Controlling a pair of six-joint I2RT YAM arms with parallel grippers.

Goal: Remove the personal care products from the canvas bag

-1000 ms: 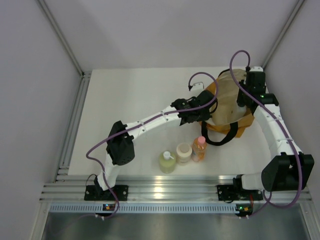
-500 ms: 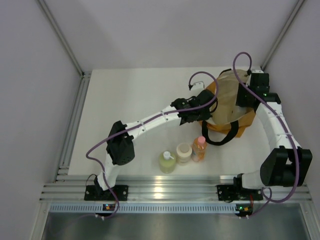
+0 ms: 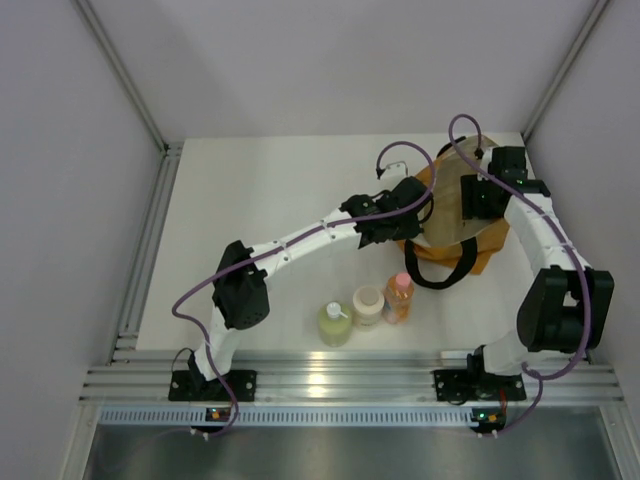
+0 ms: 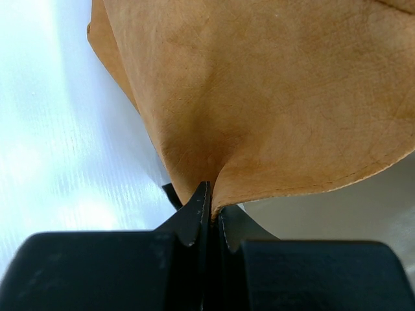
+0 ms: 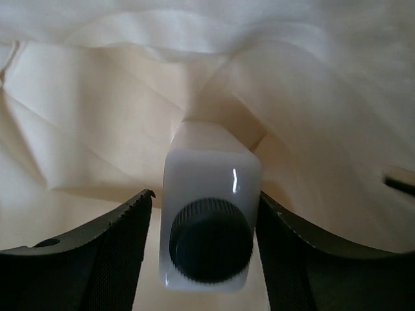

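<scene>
The mustard-tan canvas bag (image 3: 487, 243) lies at the back right of the table, its cream lining (image 5: 97, 116) filling the right wrist view. My left gripper (image 4: 212, 194) is shut on the bag's tan edge (image 4: 272, 97), holding the mouth up. My right gripper (image 5: 206, 194) is inside the bag, open, with a finger on each side of the clear square black-capped bottle (image 5: 209, 240). A thin gap shows at its left finger (image 5: 123, 246). On the table in front stand the yellow-green pump bottle (image 3: 335, 323), the cream round jar (image 3: 368, 305) and the orange bottle with pink cap (image 3: 399, 297).
The bag's black strap handles (image 3: 440, 277) loop onto the table toward the three standing containers. Grey walls close in on both sides, and the right one is close to the right arm (image 3: 548, 250). An aluminium rail (image 3: 320, 380) runs along the near edge.
My right gripper has moved down into the bag and its jaws have opened from shut. The left gripper and the three containers on the table have not moved.
</scene>
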